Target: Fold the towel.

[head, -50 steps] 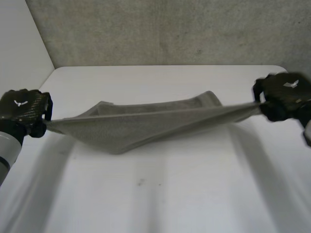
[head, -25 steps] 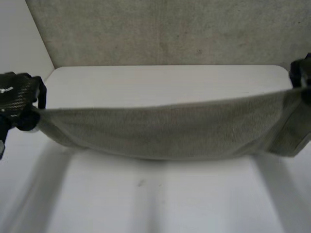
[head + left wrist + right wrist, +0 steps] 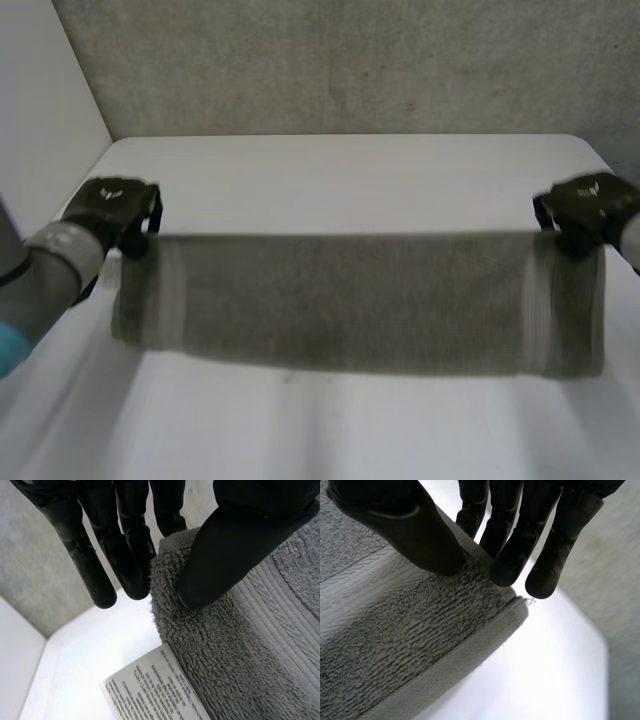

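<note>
**Towel drawn out flat between the two hands**

The left hand [image 3: 112, 208] pinches the upper left corner of the towel [image 3: 360, 300] between thumb and fingers, with a white label [image 3: 150, 690] hanging just below the grip. A second ago the towel sagged in a twisted bunch, and half a second ago it still bellied in the middle. Now it hangs as an even band above the table [image 3: 350, 165], its top edge straight from hand to hand. Whether its lower edge touches the table I cannot tell. The right hand [image 3: 585, 205] grasps the upper right corner the same way, thumb against fingers. Both hands have drawn in from the sides. I judge the towel is squared up and ready, with the fold itself not yet made.
</note>
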`<state>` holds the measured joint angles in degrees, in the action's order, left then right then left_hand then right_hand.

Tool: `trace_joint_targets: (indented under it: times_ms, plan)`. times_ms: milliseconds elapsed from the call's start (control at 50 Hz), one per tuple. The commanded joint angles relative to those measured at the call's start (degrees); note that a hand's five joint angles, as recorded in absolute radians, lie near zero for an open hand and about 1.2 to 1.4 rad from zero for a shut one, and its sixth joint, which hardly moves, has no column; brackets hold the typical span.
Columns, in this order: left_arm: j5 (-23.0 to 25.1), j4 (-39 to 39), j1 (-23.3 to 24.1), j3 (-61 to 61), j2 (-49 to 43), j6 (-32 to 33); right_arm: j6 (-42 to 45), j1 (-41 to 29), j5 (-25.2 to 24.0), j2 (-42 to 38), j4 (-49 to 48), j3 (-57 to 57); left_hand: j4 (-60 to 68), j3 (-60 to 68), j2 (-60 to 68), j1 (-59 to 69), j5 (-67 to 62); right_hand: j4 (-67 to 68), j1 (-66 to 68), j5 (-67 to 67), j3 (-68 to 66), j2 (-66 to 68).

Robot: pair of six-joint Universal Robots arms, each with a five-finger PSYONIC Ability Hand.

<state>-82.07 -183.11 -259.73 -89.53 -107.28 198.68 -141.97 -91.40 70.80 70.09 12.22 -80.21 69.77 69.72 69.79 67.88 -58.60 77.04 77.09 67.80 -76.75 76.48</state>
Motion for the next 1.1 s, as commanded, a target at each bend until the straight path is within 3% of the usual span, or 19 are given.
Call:
trace_joint_targets:
  times_ms: [20,60,120,160,200,300,380,580,640,740,820,920,1100]
  plan:
    - [-1.0,-1.3,2.4,20.4,-6.6,-1.5,-2.1,-6.1,8.7,-4.2,-8.9,19.6,10.2,10.3,10.2,12.1,-11.4,3.0,2.9,2.2,-3.2,3.5]
    - [-3.9,-5.1,3.2,29.4,-6.4,-4.9,-3.7,-6.9,9.5,-3.8,-11.2,24.1,10.2,10.3,10.2,12.1,-11.4,3.0,2.9,2.2,-3.2,3.5]
    - [-5.8,-6.7,3.6,33.2,-5.8,-8.0,-8.6,-7.4,10.1,-2.3,-15.5,30.4,10.2,10.3,10.2,12.1,-11.4,3.0,2.9,2.2,-3.2,3.5]
    - [-8.8,-9.0,3.4,37.6,-3.2,-15.3,-11.7,-7.3,10.1,-0.8,-17.4,32.1,10.2,10.3,10.2,12.1,-11.4,3.0,2.9,2.2,-3.2,3.5]
    - [-9.3,-9.6,2.9,38.1,-1.9,-19.2,-17.0,-7.0,10.1,3.1,-20.4,32.1,10.2,10.3,10.2,12.1,-11.4,3.0,2.9,2.2,-3.2,3.5]
    - [-9.3,-9.9,2.4,35.5,-0.1,-27.1,-21.0,-7.0,10.0,5.9,-20.9,28.8,10.2,10.3,10.2,12.1,-11.4,3.0,2.9,2.2,-3.2,3.5]
    - [-9.1,-10.0,1.7,30.4,0.0,-27.7,-20.6,-7.0,9.4,6.1,-20.8,23.8,10.2,10.3,10.2,12.1,-11.4,3.0,2.9,2.2,-3.2,3.5]
    - [-3.7,-12.3,0.3,9.5,0.1,-25.5,-15.4,-6.9,1.8,5.4,-22.5,0.4,10.2,10.3,10.2,12.1,-11.4,3.0,2.9,2.2,-3.2,3.5]
    - [-2.5,-17.5,0.3,1.6,0.0,-21.3,-12.8,-7.0,-0.9,3.1,-25.1,-5.8,10.2,10.3,10.2,12.1,-11.4,3.0,2.9,2.2,-3.2,3.5]
    - [-0.7,-29.5,0.4,-11.1,-3.2,-8.3,-9.3,-7.0,-1.8,-3.1,-29.9,-12.4,10.2,10.3,10.2,12.1,-11.4,3.0,2.9,2.2,-3.2,3.5]
    - [0.3,-31.4,0.4,-14.3,-5.0,-3.3,-7.1,-7.0,-1.7,-6.3,-31.1,-14.8,10.2,10.3,10.2,12.1,-11.4,3.0,2.9,2.2,-3.2,3.5]
    - [1.0,-30.4,-0.1,-16.8,-4.3,-1.2,-5.2,-6.7,-1.1,-6.2,-30.8,-16.6,10.2,10.3,10.2,12.1,-11.4,3.0,2.9,2.2,-3.2,3.5]
    - [2.0,-18.2,-2.4,-20.5,6.1,-1.1,-5.0,-4.1,-1.2,7.7,-20.9,-21.4,10.2,10.3,10.2,12.1,-11.4,3.0,2.9,2.2,-3.2,3.5]
